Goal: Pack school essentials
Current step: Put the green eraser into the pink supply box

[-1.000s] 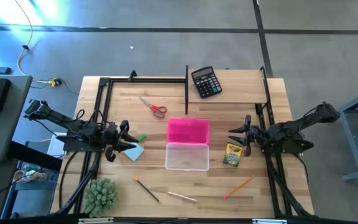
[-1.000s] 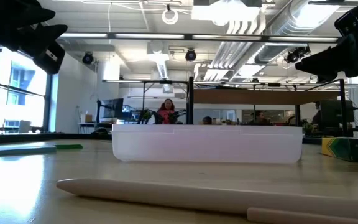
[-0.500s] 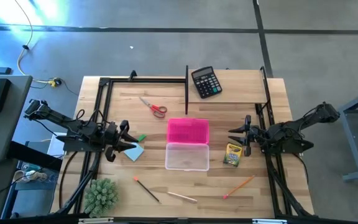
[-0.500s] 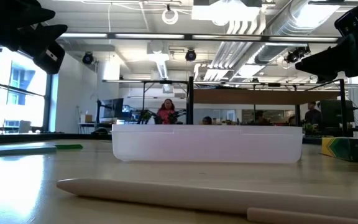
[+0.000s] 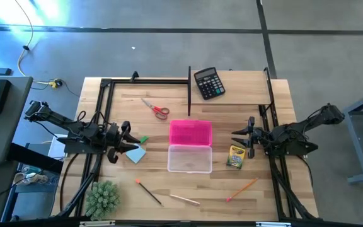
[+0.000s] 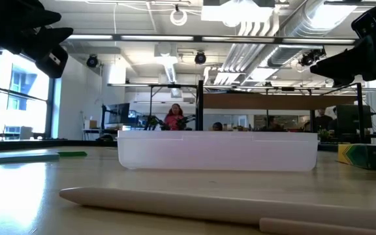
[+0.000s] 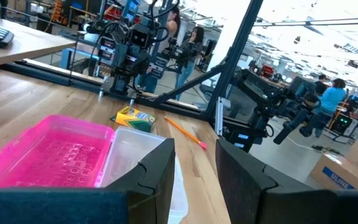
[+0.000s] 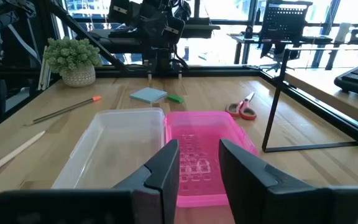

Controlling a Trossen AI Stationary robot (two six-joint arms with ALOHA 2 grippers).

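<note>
Although the clear case (image 5: 190, 157) lies open at the centre of the table (image 5: 257, 202) with its pink lid (image 5: 190, 133) folded flat on the far side, nothing has yet been placed in it, so the packing is judged not begun. The red-handled scissors (image 5: 155, 109) lie beyond the lid toward the table's far edge, close to the lid's far left corner. The light-blue notepad (image 5: 135, 154) and the small green eraser (image 5: 143, 139) lie near each other to the left of the case, just in front of the left gripper (image 5: 126, 142). The yellow-green crayon box (image 5: 236, 156) sits just beside the case on its right, close to the right gripper (image 5: 244, 140). Three pencils remain loose along the near edge: a dark one (image 5: 149, 192), a pale one (image 5: 184, 200) and an orange one (image 5: 242, 189). A black calculator (image 5: 208, 83) stands at the far edge and a small potted plant (image 5: 102, 198) at the near left corner. Both arms hover at the sides of the table facing the case; each wrist view shows that arm's jaws apart and holding nothing. Every item remains to be picked up and placed in the case, and the lid remains to be closed.
</note>
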